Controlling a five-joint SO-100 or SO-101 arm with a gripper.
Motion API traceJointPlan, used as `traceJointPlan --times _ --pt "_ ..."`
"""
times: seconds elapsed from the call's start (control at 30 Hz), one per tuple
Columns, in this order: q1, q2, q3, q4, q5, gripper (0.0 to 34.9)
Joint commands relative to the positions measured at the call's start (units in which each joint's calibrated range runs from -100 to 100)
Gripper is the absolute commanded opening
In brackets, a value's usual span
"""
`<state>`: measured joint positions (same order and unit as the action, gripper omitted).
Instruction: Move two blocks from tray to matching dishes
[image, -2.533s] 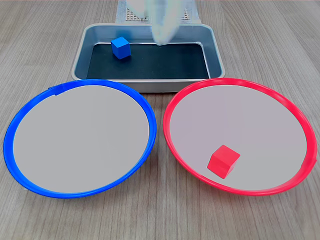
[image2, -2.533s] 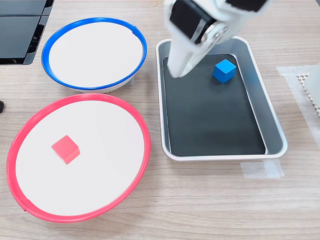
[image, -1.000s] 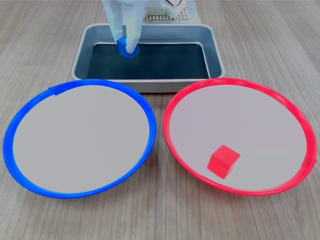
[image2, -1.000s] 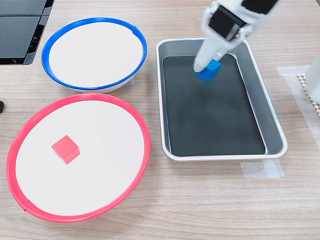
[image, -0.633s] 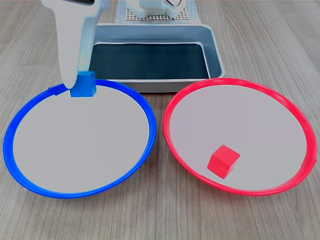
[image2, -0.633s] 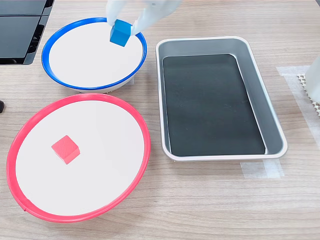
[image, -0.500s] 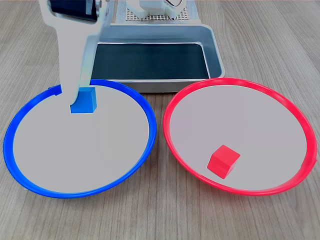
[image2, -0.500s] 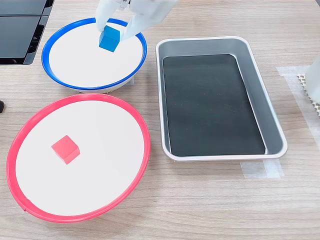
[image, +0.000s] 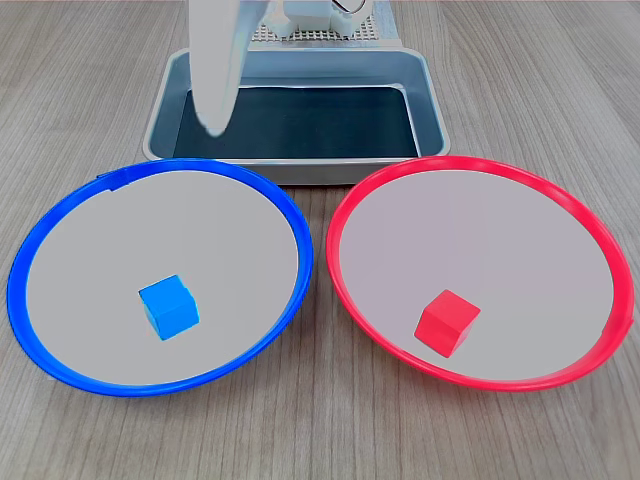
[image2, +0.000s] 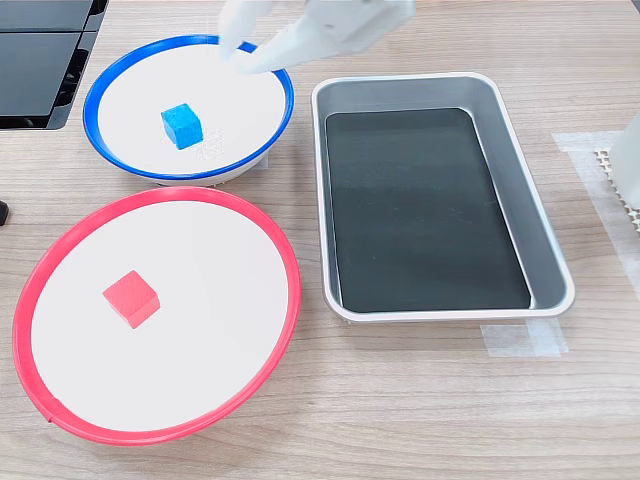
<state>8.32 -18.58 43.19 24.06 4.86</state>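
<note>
red cube (image: 447, 322): nearest the first exterior view's camera; sits flat in the red-rimmed dish (image: 610, 262), toward its near edge. Well apart from the arm.
blue cube (image: 168, 306): rests flat on the pale centre of the blue-rimmed dish (image: 30, 250), near-middle, a little turned. No finger touches it. In the second exterior view the blue cube (image2: 182, 126) lies left of centre in its dish (image2: 280, 85).
cube axis: none to speak of; faces are equal, so grasp direction hardly matters.
gripper (image2: 243, 48): two pale fingers parted, holding nothing, tips blurred. In the second exterior view it hangs over the dish's tray-side rim; in the first exterior view one finger (image: 215, 75) crosses the tray's left end.
key relation: blue cube lies toward the camera and below the gripper in the first exterior view; toward the second exterior view's lower left of the tips. Clear gap between them.
tray (image: 428, 105): farthest; grey pan, black floor bare, no cube inside. Same in the second exterior view (image2: 540, 225).
judgement: both cubes appear matched to their dishes; the task looks finished, leaving only a retreat of the arm away from the blue dish, which should clear the rim without nudging it.
</note>
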Motion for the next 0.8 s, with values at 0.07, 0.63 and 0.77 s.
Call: traceJointPlan --times 0.07,0.63,0.77 --pt "-6.11 -40.99 30.86 1.73 -8.89 0.1" --pt "-6.67 -80.48 56.81 23.52 -8.01 0.1" --pt "-6.39 -80.48 56.81 23.52 -8.16 0.3"
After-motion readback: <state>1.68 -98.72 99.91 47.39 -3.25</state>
